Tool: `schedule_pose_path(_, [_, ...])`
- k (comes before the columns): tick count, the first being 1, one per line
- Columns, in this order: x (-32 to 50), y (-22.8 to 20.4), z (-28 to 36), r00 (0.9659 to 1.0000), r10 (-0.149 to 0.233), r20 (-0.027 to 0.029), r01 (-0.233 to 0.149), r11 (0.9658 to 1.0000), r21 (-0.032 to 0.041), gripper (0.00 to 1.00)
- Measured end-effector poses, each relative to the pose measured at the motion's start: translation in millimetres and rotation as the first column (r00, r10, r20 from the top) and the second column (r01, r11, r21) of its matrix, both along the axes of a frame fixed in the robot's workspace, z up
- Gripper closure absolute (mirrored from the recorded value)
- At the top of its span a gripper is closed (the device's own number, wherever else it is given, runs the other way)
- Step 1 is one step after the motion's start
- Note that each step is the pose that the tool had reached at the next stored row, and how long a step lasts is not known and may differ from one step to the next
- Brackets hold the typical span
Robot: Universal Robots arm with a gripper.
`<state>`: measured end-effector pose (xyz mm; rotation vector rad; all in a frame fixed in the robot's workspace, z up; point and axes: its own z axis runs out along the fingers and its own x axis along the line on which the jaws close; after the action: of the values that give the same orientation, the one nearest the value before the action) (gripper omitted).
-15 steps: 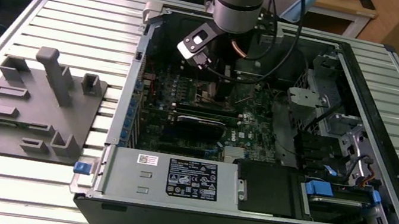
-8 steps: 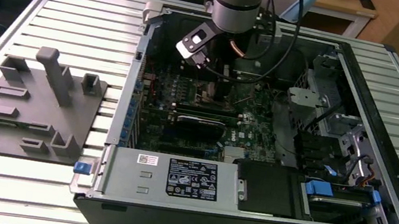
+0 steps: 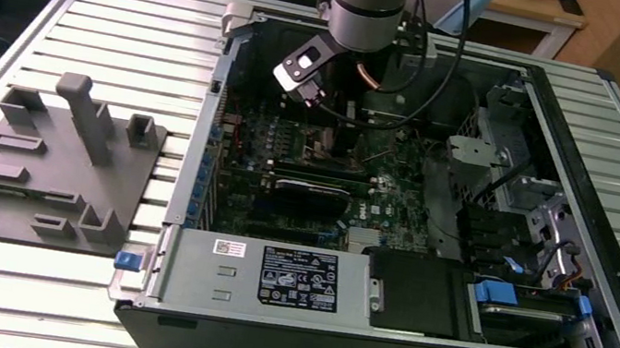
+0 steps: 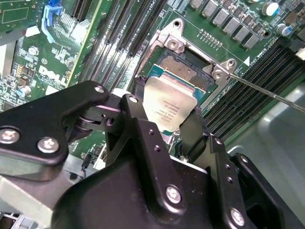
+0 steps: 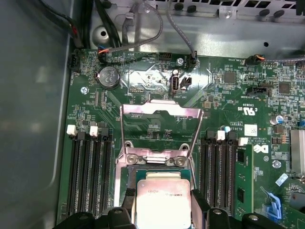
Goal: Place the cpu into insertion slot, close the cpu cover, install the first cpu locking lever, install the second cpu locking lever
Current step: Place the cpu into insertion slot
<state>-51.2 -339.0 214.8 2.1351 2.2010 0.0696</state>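
Note:
My gripper (image 4: 167,113) is shut on the cpu (image 4: 167,106), a flat square chip with a silver-grey top, clamped by its edges between two black fingers (image 4: 138,114). The cpu (image 5: 163,202) hangs just above the insertion slot (image 5: 153,167), tilted slightly in the second wrist view, where the slot's (image 4: 187,67) dark centre lies partly uncovered beyond the chip. The cpu cover (image 5: 162,110) stands swung open behind the slot. Two thin locking levers (image 5: 122,136) (image 5: 197,138) are raised on either side. In the exterior view the gripper (image 3: 322,118) reaches down into the open computer case.
Rows of black memory slots (image 5: 90,171) (image 5: 217,167) flank the socket closely. A black expansion card (image 3: 309,195) and a grey power supply (image 3: 269,275) lie nearer the case front. A grey fixture block (image 3: 50,161) sits on the slatted table at the exterior view's left.

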Motion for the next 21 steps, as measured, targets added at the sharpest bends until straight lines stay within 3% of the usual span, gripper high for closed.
schedule_pose_path(17, [-4.1,2.5,-6.8,1.0000,0.000,-0.0002,0.000,1.0000,0.0017,0.46])
schedule_pose_path(21, [-5.2,4.9,-7.7,1.0000,0.000,0.0000,0.000,1.0000,0.0027,0.46])
